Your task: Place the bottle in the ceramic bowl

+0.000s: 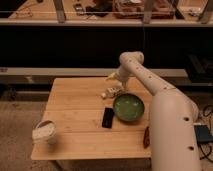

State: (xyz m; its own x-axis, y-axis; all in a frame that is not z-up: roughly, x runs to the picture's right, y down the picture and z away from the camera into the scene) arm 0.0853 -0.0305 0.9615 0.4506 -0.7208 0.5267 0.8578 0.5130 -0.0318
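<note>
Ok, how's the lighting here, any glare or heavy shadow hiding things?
Camera view: dim, warm light; the ceramic bowl has a soft sheen, no harsh glare. Same view: near black behind the table, and the gripper, just above the bottle near the far edge, stands out clearly.

1. The gripper (114, 78) is at the desk's (75, 102) top middle, by the bottle (111, 92).
2. The bowl (128, 107), just lower right, is open on top.
3. The phone (107, 118) and big arm (167, 112) crowd its sides.
4. The desk's left is free, but for a cup (44, 132).
</note>
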